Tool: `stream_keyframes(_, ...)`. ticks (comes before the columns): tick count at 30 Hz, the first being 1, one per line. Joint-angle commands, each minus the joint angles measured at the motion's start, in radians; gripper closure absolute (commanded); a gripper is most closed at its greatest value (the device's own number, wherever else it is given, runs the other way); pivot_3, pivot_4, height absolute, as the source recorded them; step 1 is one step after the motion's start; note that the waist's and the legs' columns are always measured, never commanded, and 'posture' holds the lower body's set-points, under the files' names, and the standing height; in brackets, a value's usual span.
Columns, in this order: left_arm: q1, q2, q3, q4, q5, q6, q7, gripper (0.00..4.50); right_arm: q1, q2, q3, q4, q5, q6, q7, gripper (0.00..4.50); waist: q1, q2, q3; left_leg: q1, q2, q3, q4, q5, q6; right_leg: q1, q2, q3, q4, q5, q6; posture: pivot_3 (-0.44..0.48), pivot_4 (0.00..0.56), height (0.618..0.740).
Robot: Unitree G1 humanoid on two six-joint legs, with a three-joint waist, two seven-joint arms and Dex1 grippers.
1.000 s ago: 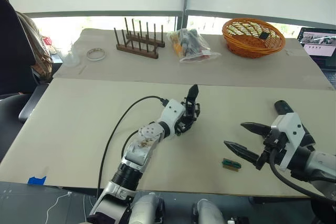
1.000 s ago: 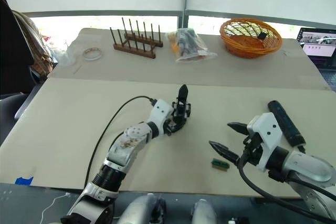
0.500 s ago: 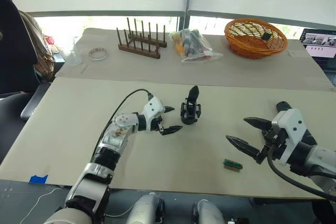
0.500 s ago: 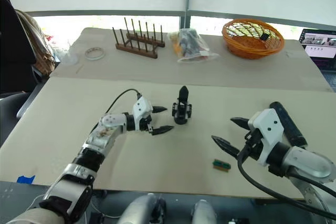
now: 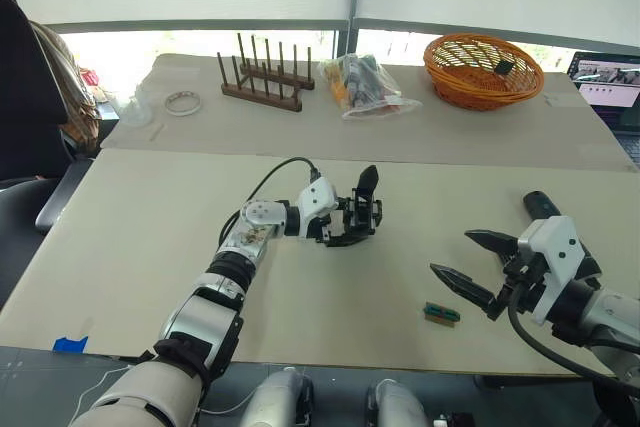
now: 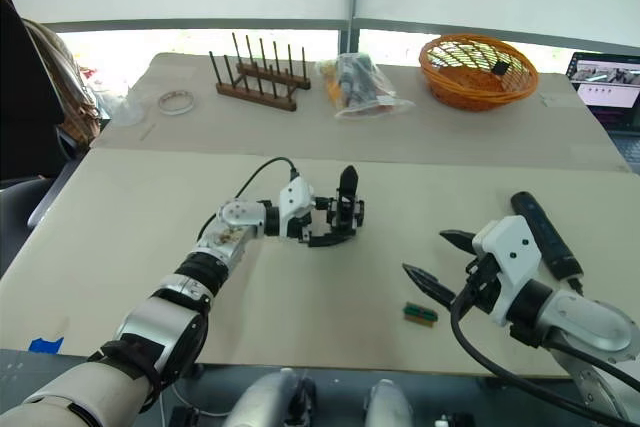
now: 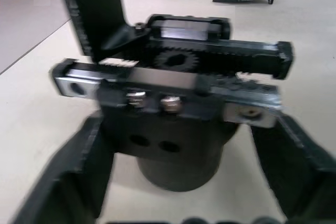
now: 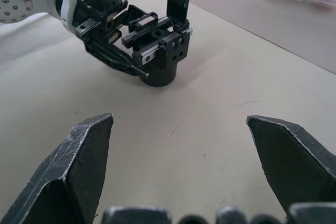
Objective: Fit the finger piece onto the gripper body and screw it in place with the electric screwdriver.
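Now the left end effector (image 5: pixel 345 225) is back at the gripper body (image 5: pixel 362 215), its fingers spread to either side of the base, where half a second ago it hung clear to the left. That looks like a fresh reach to steady the body, which stands upright mid-desk (image 5: pixel 150 237) with one pointed finger up. Right of it lies a small green block (image 5: pixel 440 312), then the right end effector (image 5: pixel 480 272), wide apart, holding nothing and unmoved

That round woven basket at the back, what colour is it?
The round woven basket is orange, clearest in the left eye view.
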Motion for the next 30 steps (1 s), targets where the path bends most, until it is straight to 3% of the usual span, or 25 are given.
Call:
stream_keyframes(1, 0.007, -0.019, -0.003, -0.016, 0.009, -0.013, -0.023, 1.79, 0.013, 0.008, -0.043, -0.042, 0.011, -0.013, -0.009, 0.00, 0.002, 0.000, 0.000, 0.000, 0.000, 0.000, 0.000, 0.000, 0.000, 0.000, 0.000, 0.000, 0.000, 0.000, 0.000, 0.000, 0.150, 0.740)
stream_keyframes(9, 0.077, -0.182, -0.071, -0.267, 0.001, 0.098, 0.030, 1.79, 0.077, 0.003, -0.153, -0.050, 0.049, -0.010, 0.021, 0.00, 0.023, 0.000, 0.000, -0.002, -0.001, -0.001, 0.002, -0.001, 0.002, 0.000, -0.002, 0.000, -0.001, 0.000, 0.000, 0.000, 0.150, 0.740)
stream_keyframes(12, 0.065, -0.222, -0.117, -0.247, 0.076, 0.118, 0.109, 1.79, 0.130, -0.001, -0.199, -0.046, 0.029, -0.014, 0.042, 0.00, 0.021, 0.000, 0.000, -0.006, -0.001, -0.001, 0.006, -0.002, 0.004, -0.001, -0.001, 0.000, -0.002, 0.001, 0.002, 0.000, 0.150, 0.740)
stream_keyframes(21, 0.065, -0.247, -0.138, -0.179, 0.145, 0.136, 0.226, 1.79, 0.184, 0.008, -0.251, -0.055, 0.043, -0.019, 0.059, 0.00, 0.008, 0.001, 0.000, -0.005, 0.001, -0.001, 0.007, -0.004, 0.006, -0.001, -0.001, 0.002, -0.002, 0.001, 0.003, 0.000, 0.150, 0.740)
stream_keyframes(27, 0.128, -0.229, -0.145, -0.246, 0.133, 0.192, 0.220, 1.79, 0.194, 0.006, -0.254, -0.057, 0.047, -0.019, 0.065, 0.00, 0.006, 0.001, -0.001, -0.004, 0.001, -0.001, 0.007, -0.004, 0.007, -0.001, -0.002, 0.002, -0.004, 0.002, 0.003, 0.000, 0.150, 0.740)
stream_keyframes(30, 0.153, -0.210, -0.144, -0.296, 0.123, 0.221, 0.207, 0.36, 0.195, 0.000, -0.251, -0.055, 0.046, -0.020, 0.072, 0.00, 0.003, 0.001, -0.001, -0.004, 0.001, -0.001, 0.007, -0.005, 0.007, -0.001, -0.002, 0.002, -0.003, 0.002, 0.003, 0.000, 0.150, 0.740)
